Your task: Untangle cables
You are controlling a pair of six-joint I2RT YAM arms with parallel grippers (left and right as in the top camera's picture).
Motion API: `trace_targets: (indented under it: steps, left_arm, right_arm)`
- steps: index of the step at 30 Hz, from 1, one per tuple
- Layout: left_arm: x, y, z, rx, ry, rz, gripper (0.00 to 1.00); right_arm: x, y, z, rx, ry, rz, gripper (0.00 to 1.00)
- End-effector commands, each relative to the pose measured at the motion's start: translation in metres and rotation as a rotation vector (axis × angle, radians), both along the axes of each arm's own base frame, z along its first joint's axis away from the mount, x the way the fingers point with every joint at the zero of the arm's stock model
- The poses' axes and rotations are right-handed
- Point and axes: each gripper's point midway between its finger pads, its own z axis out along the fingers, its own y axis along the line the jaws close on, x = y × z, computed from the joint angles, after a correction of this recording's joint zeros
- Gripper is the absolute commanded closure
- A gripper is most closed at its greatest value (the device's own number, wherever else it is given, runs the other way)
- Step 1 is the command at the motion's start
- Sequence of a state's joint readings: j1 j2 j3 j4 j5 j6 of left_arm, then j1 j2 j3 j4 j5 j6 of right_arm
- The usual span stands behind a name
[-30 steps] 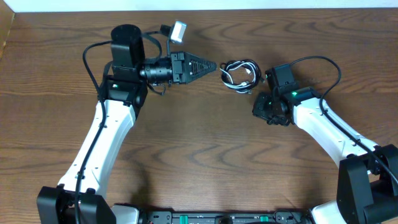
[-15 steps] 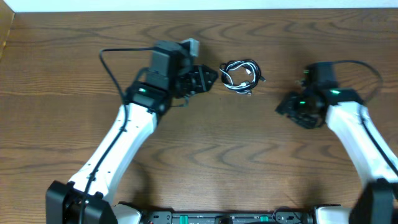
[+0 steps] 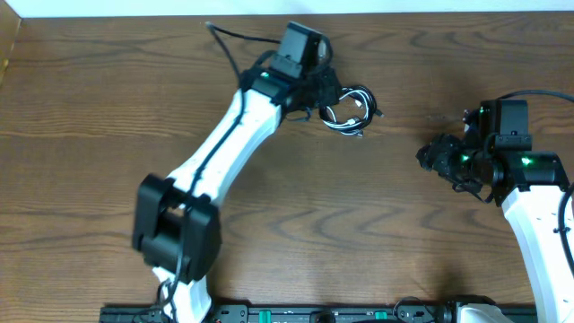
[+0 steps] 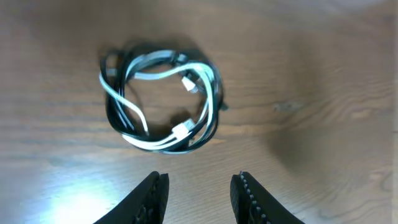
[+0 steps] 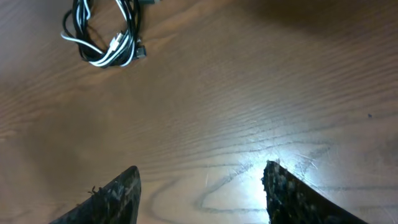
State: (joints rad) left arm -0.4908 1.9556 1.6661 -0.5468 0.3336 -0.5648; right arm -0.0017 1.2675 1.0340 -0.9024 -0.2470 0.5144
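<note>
Black and white cables (image 3: pixel 348 109) lie in one looped tangle on the wooden counter (image 3: pixel 90 135). The left end effector (image 4: pixel 199 186) hovers just beside the tangle, fingers spread and empty, with the coil directly ahead of its tips. The right end effector (image 5: pixel 202 180), likewise spread and empty, stands well apart.
</note>
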Motion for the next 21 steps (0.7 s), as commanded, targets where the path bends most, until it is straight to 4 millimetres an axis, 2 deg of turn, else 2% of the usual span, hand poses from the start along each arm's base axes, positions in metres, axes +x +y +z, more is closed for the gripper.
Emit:
trace_targets:
  steps: [1, 6, 15, 21]
  left_arm:
    - [0.002, -0.004, -0.041, 0.006, 0.129, 0.094, 0.62]
    - [0.005, -0.008, -0.076, 0.006, 0.211, 0.156, 0.62]
    - [0.017, -0.02, -0.106, -0.005, 0.207, 0.195, 0.62]
    - [0.017, -0.023, -0.121, 0.016, 0.211, 0.207, 0.62]
  right_arm:
    - [-0.002, -0.002, 0.004, -0.01, 0.002, 0.008, 0.41]
    - [-0.006, -0.003, 0.002, -0.025, 0.013, 0.022, 0.42]
    - [-0.008, -0.003, 0.001, -0.028, 0.021, 0.029, 0.43]
    - [-0.009, -0.007, 0.0, -0.05, 0.027, 0.023, 0.43]
